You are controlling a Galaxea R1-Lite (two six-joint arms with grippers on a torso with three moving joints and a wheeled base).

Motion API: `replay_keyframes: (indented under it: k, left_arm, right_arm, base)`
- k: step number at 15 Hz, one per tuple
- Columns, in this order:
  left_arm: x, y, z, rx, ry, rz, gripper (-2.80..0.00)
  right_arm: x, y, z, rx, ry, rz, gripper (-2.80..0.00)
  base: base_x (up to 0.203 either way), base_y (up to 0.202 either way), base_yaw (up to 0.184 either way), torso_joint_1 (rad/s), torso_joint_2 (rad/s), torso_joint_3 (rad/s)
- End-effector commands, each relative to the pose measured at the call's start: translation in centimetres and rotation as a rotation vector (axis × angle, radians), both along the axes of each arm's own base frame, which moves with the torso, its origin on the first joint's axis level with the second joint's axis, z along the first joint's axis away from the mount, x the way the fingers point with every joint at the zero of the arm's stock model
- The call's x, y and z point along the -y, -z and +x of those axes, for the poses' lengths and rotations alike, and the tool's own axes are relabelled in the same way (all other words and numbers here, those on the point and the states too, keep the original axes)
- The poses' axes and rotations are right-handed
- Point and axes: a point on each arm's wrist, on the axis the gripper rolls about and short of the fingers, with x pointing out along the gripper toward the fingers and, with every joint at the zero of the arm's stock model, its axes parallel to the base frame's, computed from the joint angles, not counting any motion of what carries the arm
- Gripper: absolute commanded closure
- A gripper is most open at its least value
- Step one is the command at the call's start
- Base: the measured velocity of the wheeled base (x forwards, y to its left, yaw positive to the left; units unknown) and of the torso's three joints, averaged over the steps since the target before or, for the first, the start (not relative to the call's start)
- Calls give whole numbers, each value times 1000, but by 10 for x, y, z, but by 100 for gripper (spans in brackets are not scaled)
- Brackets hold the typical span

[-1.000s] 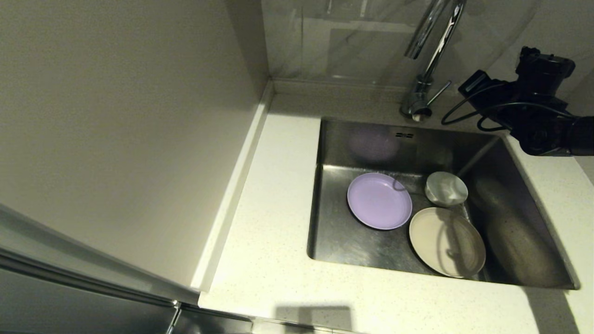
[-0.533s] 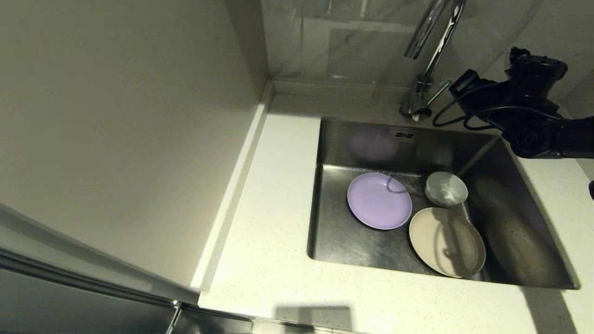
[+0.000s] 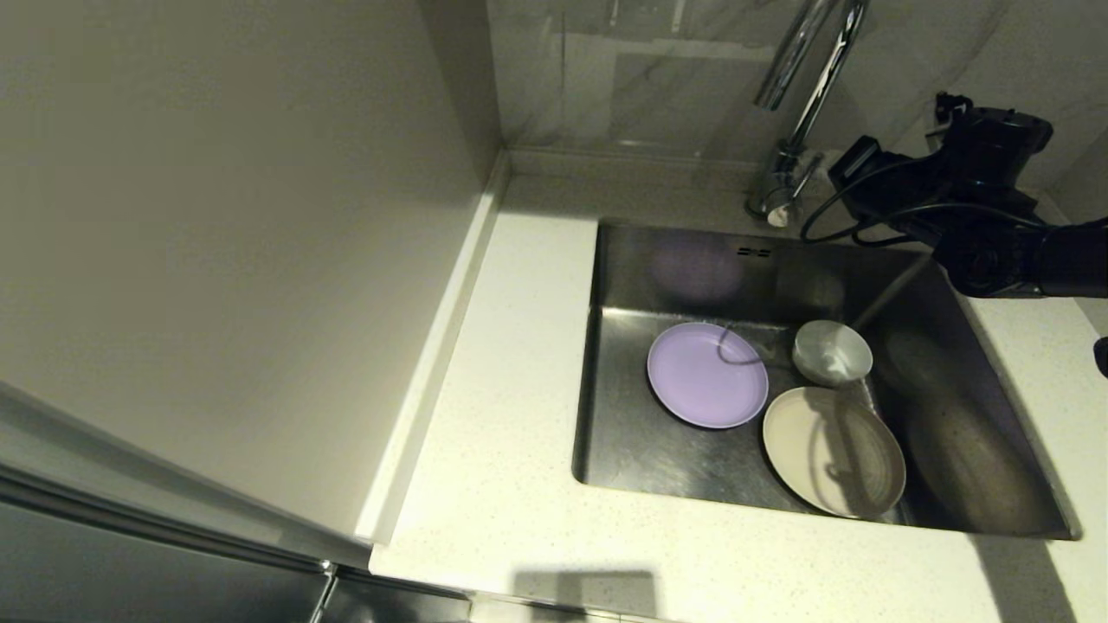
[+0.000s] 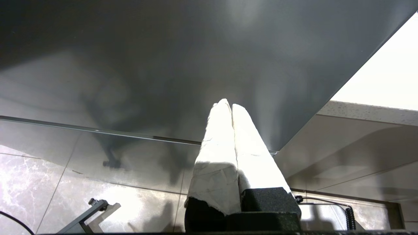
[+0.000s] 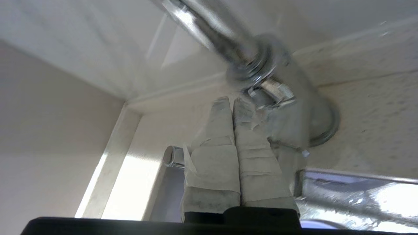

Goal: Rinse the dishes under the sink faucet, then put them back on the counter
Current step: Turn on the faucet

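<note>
Three dishes lie in the sink: a lilac plate, a cream plate leaning at the front, and a small white bowl behind it. The chrome faucet rises at the back. My right arm reaches to the faucet's base. In the right wrist view my right gripper is shut and empty, its tips against the faucet base. The lever's round end shows beside the fingers. My left gripper is shut and empty, parked below the counter.
A beige wall panel rises along the counter's left side behind a low raised edge. A tiled backsplash stands behind the faucet. In the left wrist view a dark cabinet front and a marble floor show.
My right arm has moved left towards the faucet base, and it is now just beside the lever in the head view. The dishes have not moved.
</note>
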Motion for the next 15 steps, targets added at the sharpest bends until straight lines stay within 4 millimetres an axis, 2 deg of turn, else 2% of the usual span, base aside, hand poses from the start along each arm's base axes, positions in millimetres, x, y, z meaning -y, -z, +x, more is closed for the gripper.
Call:
replay_keyframes:
  k: [1, 3, 7, 9, 11, 13, 15]
  left_arm:
    - [0, 0, 0, 2, 0, 0, 0]
    - [0, 0, 0, 2, 0, 0, 0]
    - [0, 0, 0, 2, 0, 0, 0]
    - [0, 0, 0, 2, 0, 0, 0]
    - [0, 0, 0, 2, 0, 0, 0]
    - [0, 0, 0, 2, 0, 0, 0]
    - [0, 0, 0, 2, 0, 0, 0]
  right_arm:
    - [-1, 2, 0, -6, -36, -4, 0]
    - [0, 4, 0, -13, -83, -16, 0]
    - [4, -2, -2, 12, -71, -31, 0]
    - [9, -10, -4, 44, -50, -45, 0]
    - [22, -25, -7, 97, -22, -60, 0]
    - [38, -32, -13, 149, 17, -157, 0]
    - [57, -28, -16, 203, 94, -380, 0]
  base:
    - [0, 0, 0, 0, 0, 0]
    - [0, 0, 0, 0, 0, 0]
    - [0, 0, 0, 0, 0, 0]
    - [0, 0, 0, 0, 0, 0]
    - [0, 0, 0, 0, 0, 0]
    - [0, 0, 0, 0, 0, 0]
    - [0, 0, 0, 0, 0, 0]
